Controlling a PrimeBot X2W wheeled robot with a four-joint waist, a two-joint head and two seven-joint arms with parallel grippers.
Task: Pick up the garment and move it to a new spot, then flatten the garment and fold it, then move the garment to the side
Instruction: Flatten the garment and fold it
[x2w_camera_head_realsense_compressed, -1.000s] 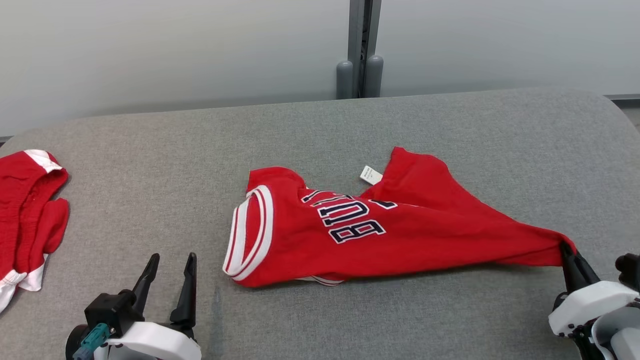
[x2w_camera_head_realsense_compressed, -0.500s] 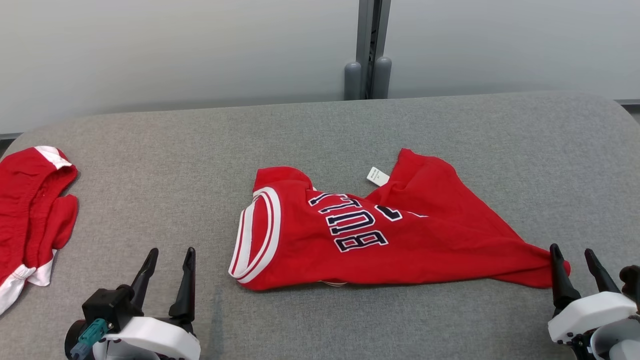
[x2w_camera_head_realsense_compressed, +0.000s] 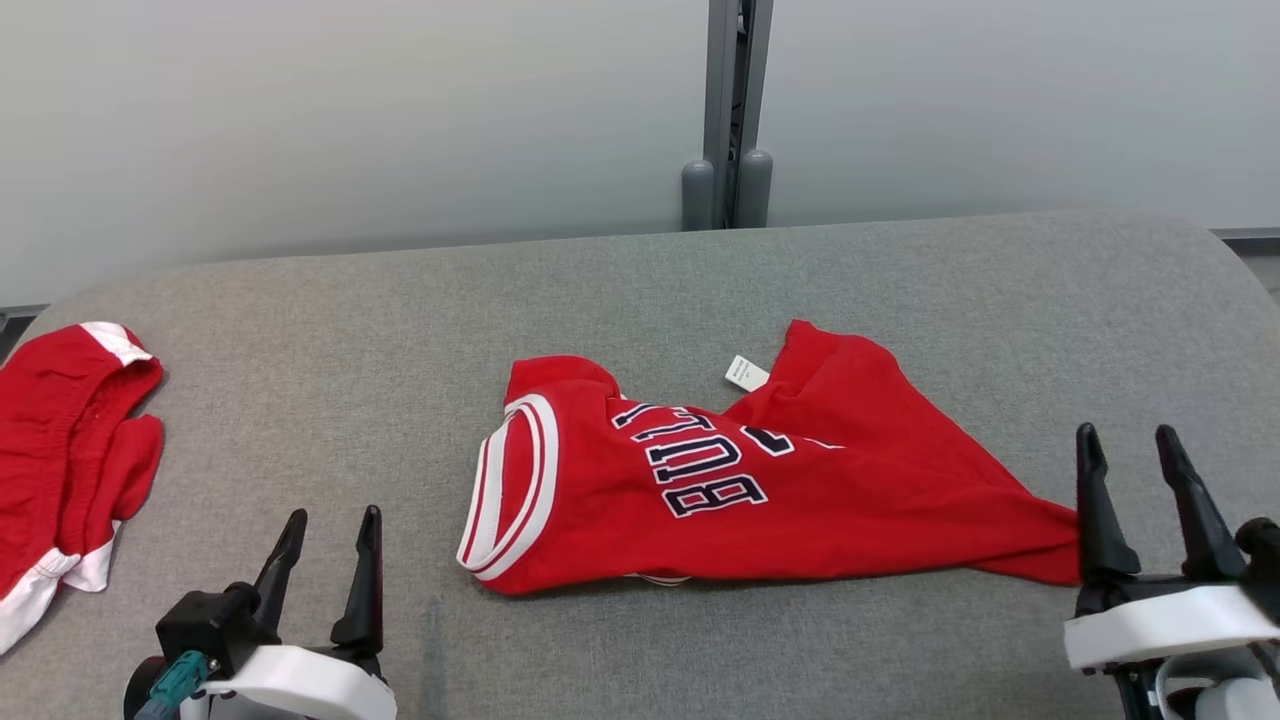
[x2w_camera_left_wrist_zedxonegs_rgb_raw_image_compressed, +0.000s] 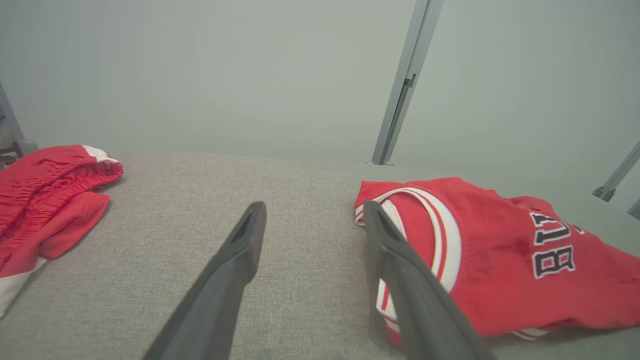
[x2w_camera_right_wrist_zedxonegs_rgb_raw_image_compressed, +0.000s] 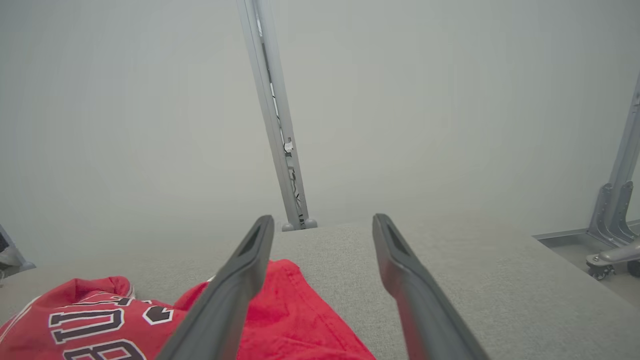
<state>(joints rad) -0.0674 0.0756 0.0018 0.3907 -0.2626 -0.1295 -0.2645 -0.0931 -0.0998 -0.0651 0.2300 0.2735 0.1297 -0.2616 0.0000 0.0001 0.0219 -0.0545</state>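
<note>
Grey fabric bench (x2w_camera_head_realsense_compressed: 300, 380), red white-trimmed jersey (x2w_camera_head_realsense_compressed: 800, 510) lying crumpled on it. My left gripper (x2w_camera_head_realsense_compressed: 333, 513) and right gripper (x2w_camera_head_realsense_compressed: 1125, 432) have fingers spread, empty. Flattening, folding, side move all left, I'd say.

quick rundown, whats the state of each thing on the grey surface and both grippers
red basketball jersey with white-striped trim and dark letters: rumpled, lying unfolded on the grey fabric surface, held by nothing
second red garment with white trim: bunched at the surface's left edge
left gripper: open, empty
right gripper: open, empty, at the jersey's right corner
</note>
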